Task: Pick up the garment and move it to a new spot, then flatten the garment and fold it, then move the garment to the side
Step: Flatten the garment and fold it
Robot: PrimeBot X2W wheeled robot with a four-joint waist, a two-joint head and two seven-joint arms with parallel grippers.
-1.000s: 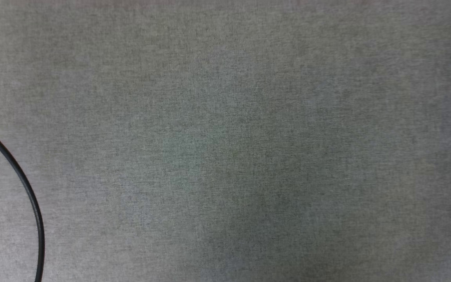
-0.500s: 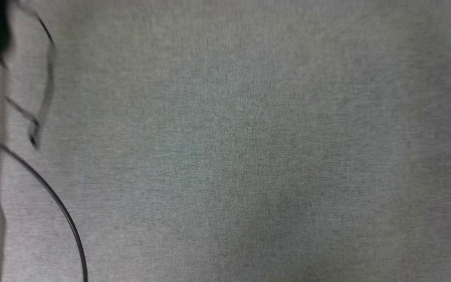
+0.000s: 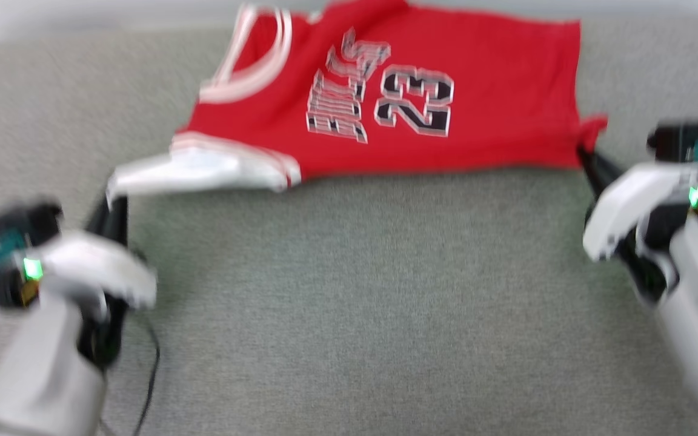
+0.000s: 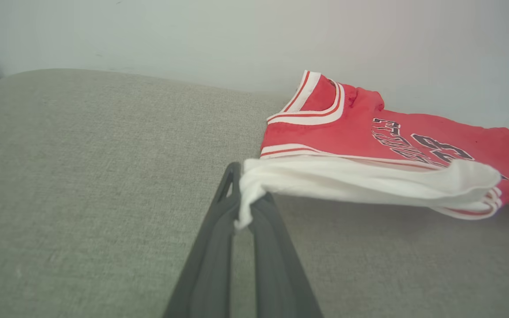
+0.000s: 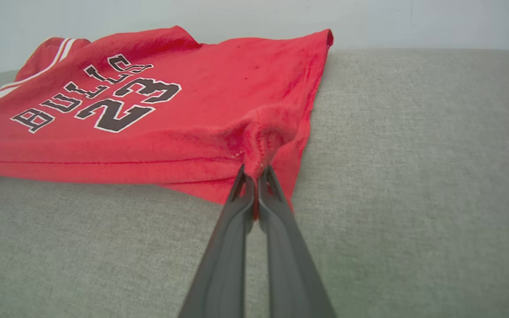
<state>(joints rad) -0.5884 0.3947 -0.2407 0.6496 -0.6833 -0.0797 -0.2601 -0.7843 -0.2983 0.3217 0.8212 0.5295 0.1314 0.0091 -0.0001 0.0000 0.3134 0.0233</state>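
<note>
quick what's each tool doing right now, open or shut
left tool: shut, pinching the garment by its white sleeve
right tool: shut, pinching the garment's red bottom corner

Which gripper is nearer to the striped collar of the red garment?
Left. The left gripper pinches the white sleeve just beside the collar; the right gripper pinches the hem corner at the garment's opposite end, far from the collar.

Head view from above, both wrist views low and close, garment (image 3: 494, 91) common to all
</note>
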